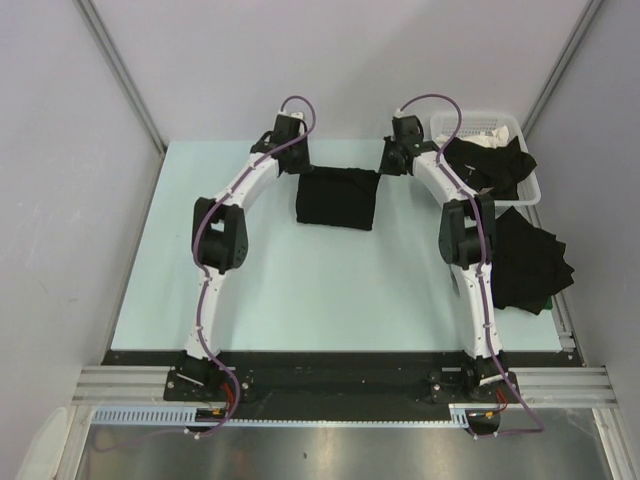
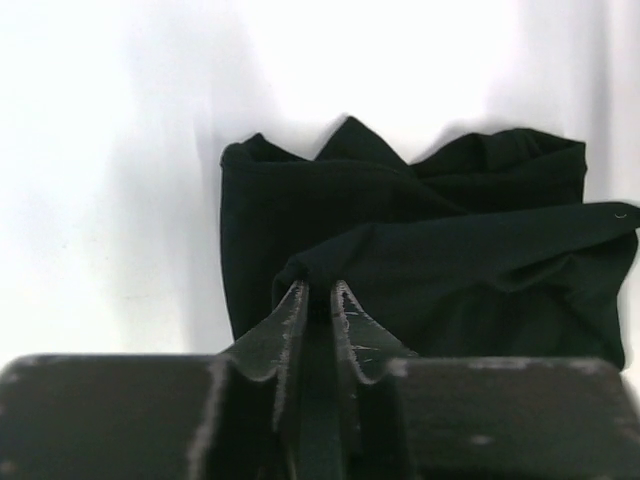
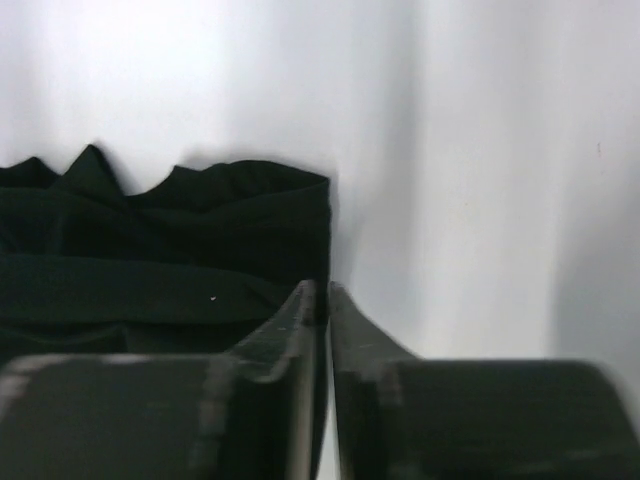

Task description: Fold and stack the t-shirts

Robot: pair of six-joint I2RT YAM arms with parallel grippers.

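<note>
A folded black t-shirt (image 1: 337,198) lies at the back middle of the table. My left gripper (image 1: 299,166) is at its far left corner, and my right gripper (image 1: 387,160) is at its far right corner. In the left wrist view my left gripper (image 2: 320,292) is shut on a fold of the t-shirt (image 2: 430,250). In the right wrist view my right gripper (image 3: 324,290) is shut on the right edge of the t-shirt (image 3: 170,240). A stack of folded t-shirts (image 1: 530,262) lies at the right edge of the table.
A white slotted basket (image 1: 500,121) stands at the back right, with more black shirts (image 1: 492,163) heaped in it and spilling over its rim. Grey walls close in the table on the left, back and right.
</note>
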